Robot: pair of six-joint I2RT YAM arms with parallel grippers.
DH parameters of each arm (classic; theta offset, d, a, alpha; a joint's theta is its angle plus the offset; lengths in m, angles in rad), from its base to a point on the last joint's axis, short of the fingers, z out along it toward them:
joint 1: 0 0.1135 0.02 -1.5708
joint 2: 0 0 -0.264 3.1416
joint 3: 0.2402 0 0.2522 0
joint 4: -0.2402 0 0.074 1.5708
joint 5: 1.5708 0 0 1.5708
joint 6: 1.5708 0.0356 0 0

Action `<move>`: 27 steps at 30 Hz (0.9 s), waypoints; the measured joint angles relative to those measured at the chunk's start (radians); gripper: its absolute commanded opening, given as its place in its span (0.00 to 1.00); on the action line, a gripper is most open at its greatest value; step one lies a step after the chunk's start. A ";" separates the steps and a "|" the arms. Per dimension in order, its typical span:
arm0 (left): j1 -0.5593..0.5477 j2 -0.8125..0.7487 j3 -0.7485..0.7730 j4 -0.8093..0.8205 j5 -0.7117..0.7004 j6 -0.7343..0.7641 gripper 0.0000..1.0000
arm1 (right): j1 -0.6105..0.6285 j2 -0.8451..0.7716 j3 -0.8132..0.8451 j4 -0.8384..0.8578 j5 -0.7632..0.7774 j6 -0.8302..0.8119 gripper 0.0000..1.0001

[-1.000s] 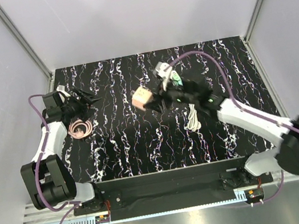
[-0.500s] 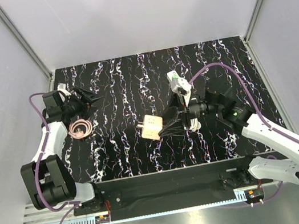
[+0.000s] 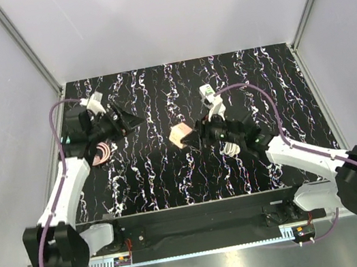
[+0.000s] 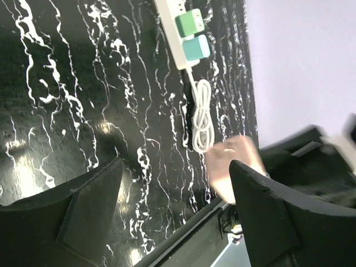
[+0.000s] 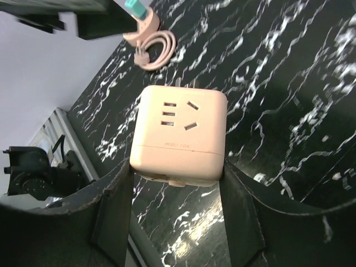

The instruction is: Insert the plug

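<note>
The light-green plug sits on the white power strip beside a teal block; from the top view the plug lies at the strip's far end, right of centre. My right gripper is shut on a pale pink cube socket, held above the middle of the table with its outlet face toward the wrist camera. My left gripper is open and empty, pointing right toward the cube, which shows blurred past its right finger.
The strip's white cord lies coiled under the right arm. A pink coiled cord rests at the left under the left arm. Grey walls close in the black marbled table.
The right gripper swung the pink cube toward the near edge, then back up to mid-table. The left arm moved from the left edge in toward the centre, still open.
</note>
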 measured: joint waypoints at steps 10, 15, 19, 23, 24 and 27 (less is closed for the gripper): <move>-0.001 -0.250 -0.287 0.188 0.161 -0.079 0.84 | 0.011 0.031 -0.047 0.192 -0.038 0.180 0.00; -0.001 -0.313 -0.359 0.515 0.212 -0.252 0.85 | 0.003 0.021 -0.047 0.392 -0.051 0.339 0.00; -0.014 -0.289 -0.417 0.815 0.239 -0.436 0.85 | 0.003 0.044 -0.045 0.614 -0.087 0.496 0.00; -0.068 -0.277 -0.417 0.988 0.245 -0.531 0.85 | 0.003 0.135 -0.031 0.844 -0.120 0.640 0.00; -0.084 -0.278 -0.417 1.013 0.245 -0.541 0.85 | 0.003 0.162 -0.029 0.886 -0.128 0.673 0.00; -0.134 -0.283 -0.414 1.046 0.242 -0.552 0.86 | 0.003 0.229 -0.029 0.946 -0.145 0.748 0.00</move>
